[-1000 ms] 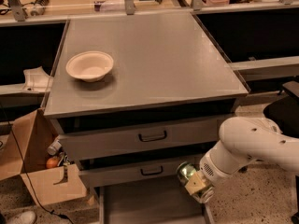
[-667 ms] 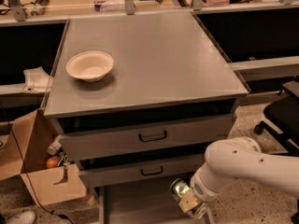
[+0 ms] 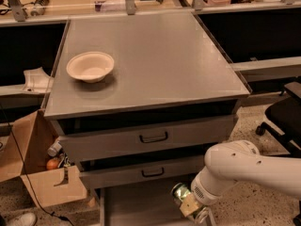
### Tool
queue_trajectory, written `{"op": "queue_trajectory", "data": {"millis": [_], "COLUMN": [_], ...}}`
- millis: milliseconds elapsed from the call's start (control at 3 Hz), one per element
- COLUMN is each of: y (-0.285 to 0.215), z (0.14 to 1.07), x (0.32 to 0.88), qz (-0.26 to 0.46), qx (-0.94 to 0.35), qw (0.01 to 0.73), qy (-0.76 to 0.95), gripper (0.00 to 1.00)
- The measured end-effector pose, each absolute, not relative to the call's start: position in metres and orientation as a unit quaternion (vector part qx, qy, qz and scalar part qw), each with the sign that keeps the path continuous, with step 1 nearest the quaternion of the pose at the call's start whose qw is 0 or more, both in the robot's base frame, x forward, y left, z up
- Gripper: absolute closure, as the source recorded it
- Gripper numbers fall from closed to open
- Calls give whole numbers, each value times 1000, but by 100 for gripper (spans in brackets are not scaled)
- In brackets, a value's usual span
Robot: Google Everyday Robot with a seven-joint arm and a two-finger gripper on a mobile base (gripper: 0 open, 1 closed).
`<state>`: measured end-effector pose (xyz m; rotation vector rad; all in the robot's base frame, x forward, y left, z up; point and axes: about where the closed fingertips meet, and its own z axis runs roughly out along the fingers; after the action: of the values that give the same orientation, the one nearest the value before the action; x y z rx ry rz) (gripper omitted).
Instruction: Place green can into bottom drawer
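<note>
The green can point(image 3: 179, 191) is small and shiny, and it sits in my gripper point(image 3: 189, 205) at the bottom of the camera view. The gripper is shut on the can and holds it at the right side of the bottom drawer point(image 3: 134, 207), just above its flat grey floor. The drawer is pulled out under the two upper drawers, and the frame's lower edge cuts it off. My white arm point(image 3: 244, 169) reaches in from the right.
A cream bowl point(image 3: 90, 66) sits on the cabinet top point(image 3: 155, 55) at the left. Two upper drawers with dark handles point(image 3: 154, 137) stand slightly ajar. An open cardboard box point(image 3: 40, 173) stands at the lower left. A black chair point(image 3: 284, 117) is at the right.
My arm has moved left and down with the green can, from beside the drawer's right edge to over its right side.
</note>
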<state>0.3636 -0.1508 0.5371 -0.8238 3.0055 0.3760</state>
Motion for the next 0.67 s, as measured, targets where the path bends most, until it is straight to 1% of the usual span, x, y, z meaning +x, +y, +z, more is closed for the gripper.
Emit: {"op": "queue_trajectory", "data": {"millis": [667], "y": [-131], "z": [478], "x": [348], "qz": [135], "qx": [-222], "qw": [-30], "qy": [965], "gripper": [100]}}
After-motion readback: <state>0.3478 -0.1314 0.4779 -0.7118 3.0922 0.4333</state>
